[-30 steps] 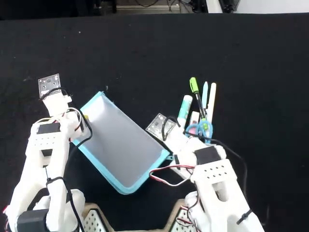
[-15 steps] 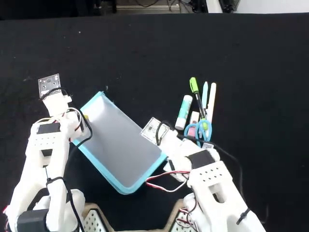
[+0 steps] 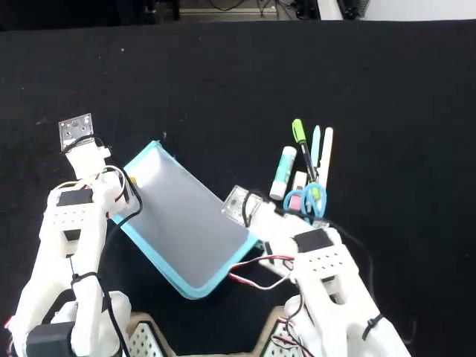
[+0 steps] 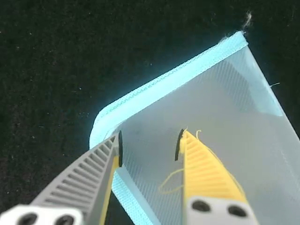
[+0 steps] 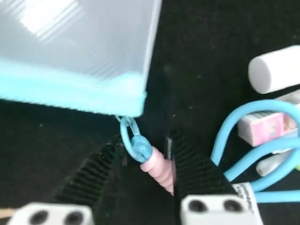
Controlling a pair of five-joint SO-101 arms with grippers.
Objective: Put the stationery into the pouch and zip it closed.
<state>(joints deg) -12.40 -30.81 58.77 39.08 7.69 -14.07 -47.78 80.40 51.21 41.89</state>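
Note:
A pouch (image 3: pixel 186 223) with a light blue rim and a grey see-through face lies flat and slanted between the arms. My left gripper (image 4: pixel 149 143) stands open at its left corner, with fingers straddling the rim of the pouch (image 4: pixel 225 122); the high view places the left gripper (image 3: pixel 126 195) at that same corner. At the pouch's right corner, my right gripper (image 5: pixel 145 140) is closing on the pink zipper pull (image 5: pixel 157 168) with its blue ring. The stationery lies just right of the right gripper (image 3: pixel 262 227): glue stick (image 3: pixel 283 172), green highlighter (image 3: pixel 300 141), two pens (image 3: pixel 320 152), blue scissors (image 3: pixel 306 199), eraser (image 3: pixel 298 181).
Black cloth covers the table (image 3: pixel 238 82), with open room behind and to the right of the stationery. The scissors (image 5: pixel 234 136), eraser (image 5: pixel 262 129) and glue stick (image 5: pixel 274 70) lie close beside my right gripper. Both arm bases stand at the table's near edge.
My right gripper lowered a little at the pouch's right corner and settled at the zipper pull. The left arm, pouch and stationery stayed put.

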